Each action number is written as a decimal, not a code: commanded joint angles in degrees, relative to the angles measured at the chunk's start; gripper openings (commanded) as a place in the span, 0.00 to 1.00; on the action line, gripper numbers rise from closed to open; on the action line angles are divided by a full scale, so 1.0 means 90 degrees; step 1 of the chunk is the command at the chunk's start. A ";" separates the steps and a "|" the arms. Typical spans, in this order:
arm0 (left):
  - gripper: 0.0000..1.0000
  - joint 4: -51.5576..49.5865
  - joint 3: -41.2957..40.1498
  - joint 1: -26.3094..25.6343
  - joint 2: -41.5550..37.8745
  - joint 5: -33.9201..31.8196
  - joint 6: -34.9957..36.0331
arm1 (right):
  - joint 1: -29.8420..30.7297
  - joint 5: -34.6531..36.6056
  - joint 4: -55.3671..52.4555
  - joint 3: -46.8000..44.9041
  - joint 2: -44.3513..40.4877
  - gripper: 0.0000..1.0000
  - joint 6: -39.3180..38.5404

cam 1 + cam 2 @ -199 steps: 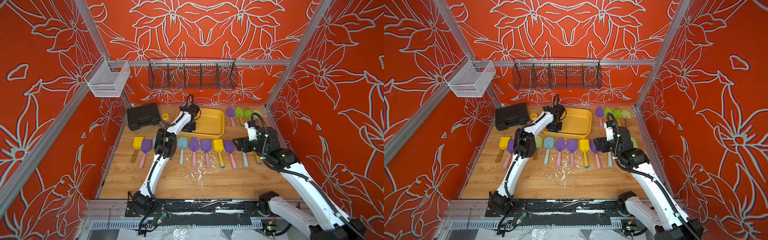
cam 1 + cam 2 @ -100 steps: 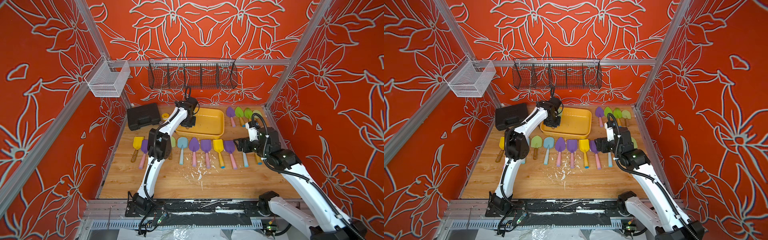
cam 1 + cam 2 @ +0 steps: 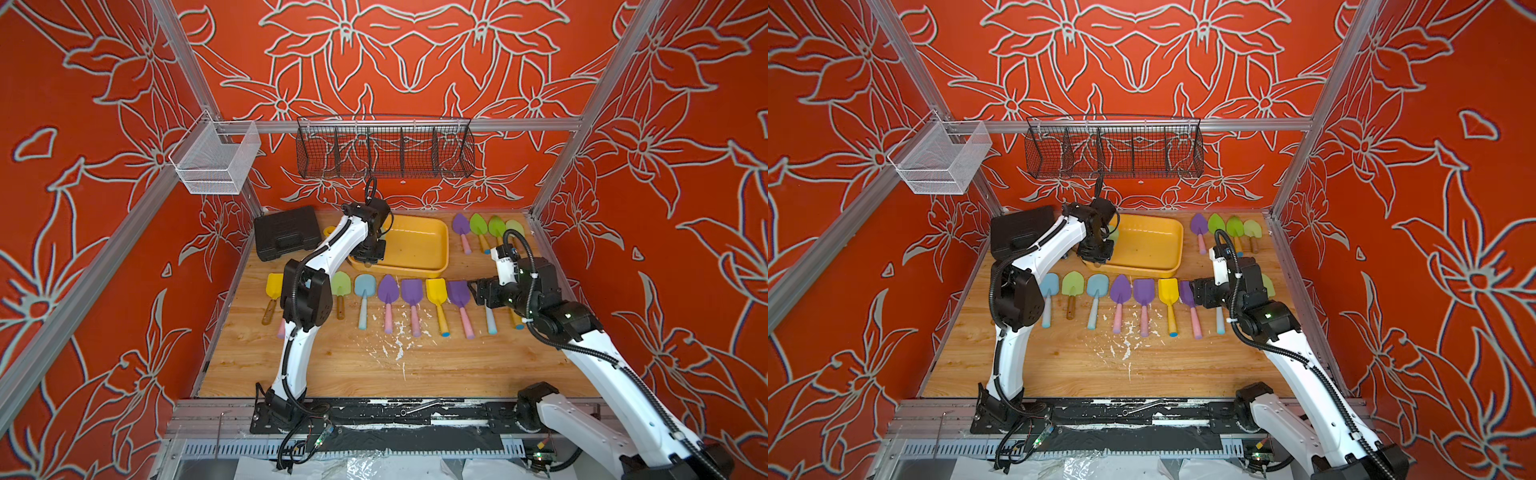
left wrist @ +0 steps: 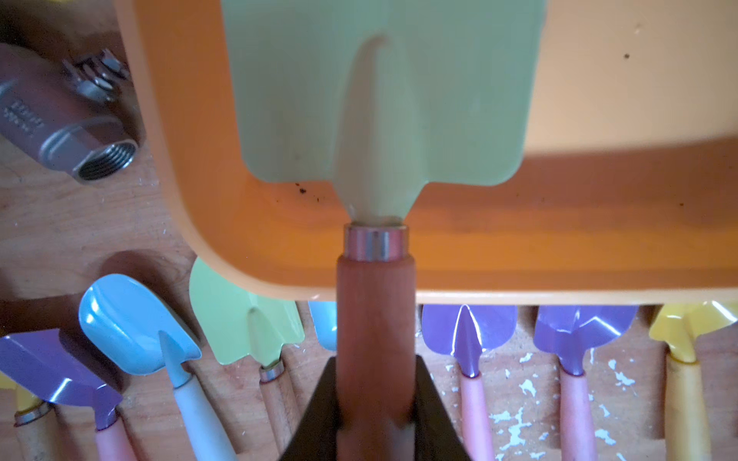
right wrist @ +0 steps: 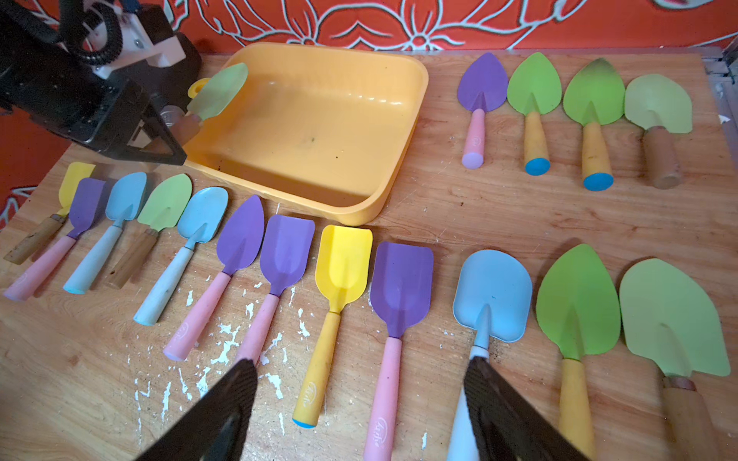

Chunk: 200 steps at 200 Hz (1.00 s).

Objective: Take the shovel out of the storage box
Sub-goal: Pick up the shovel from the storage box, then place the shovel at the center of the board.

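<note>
Shovel (image 4: 383, 99) clamped by its wooden handle between the fingers of the left gripper (image 4: 375, 403), pale green blade ahead of them over the storage box (image 4: 519, 247) corner. Right gripper (image 5: 361, 363) hangs wide open, row of shovels (image 5: 343, 267) below its fingers.

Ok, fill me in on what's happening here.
The left gripper is shut on the wooden handle of a pale green shovel, whose blade is over a corner of the yellow storage box, so it is not out yet. The right gripper hangs open and empty above the row of shovels laid out on the table.
</note>
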 commanded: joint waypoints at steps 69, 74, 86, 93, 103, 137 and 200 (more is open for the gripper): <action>0.00 0.0693 -0.3448 0.0112 -0.3092 0.0036 0.0023 | 0.0003 0.0177 0.0056 -0.0309 -0.0511 0.85 -0.0157; 0.00 0.0751 -0.3604 0.0156 -0.3241 0.0045 0.0044 | 0.0001 0.0173 0.0062 -0.0319 -0.0517 0.85 -0.0172; 0.00 0.0890 -0.3981 0.0369 -0.3550 0.0153 0.0075 | 0.0002 0.0161 0.0083 -0.0343 -0.0518 0.86 -0.0211; 0.00 0.0942 -0.4170 0.0533 -0.3700 0.0199 0.0076 | 0.0002 0.0156 0.0108 -0.0359 -0.0528 0.86 -0.0228; 0.00 0.0998 -0.4413 0.0754 -0.3923 0.0214 0.0147 | 0.0002 0.0159 0.0148 -0.0378 -0.0548 0.86 -0.0261; 0.00 0.1284 -0.5203 0.1537 -0.4581 0.0301 0.0761 | -0.0026 0.0157 0.0340 -0.0514 -0.0597 0.88 -0.0350; 0.00 0.1619 -0.6194 0.3116 -0.5744 0.0286 0.2405 | -0.0075 -0.0019 0.0719 -0.0793 -0.0546 0.88 -0.0578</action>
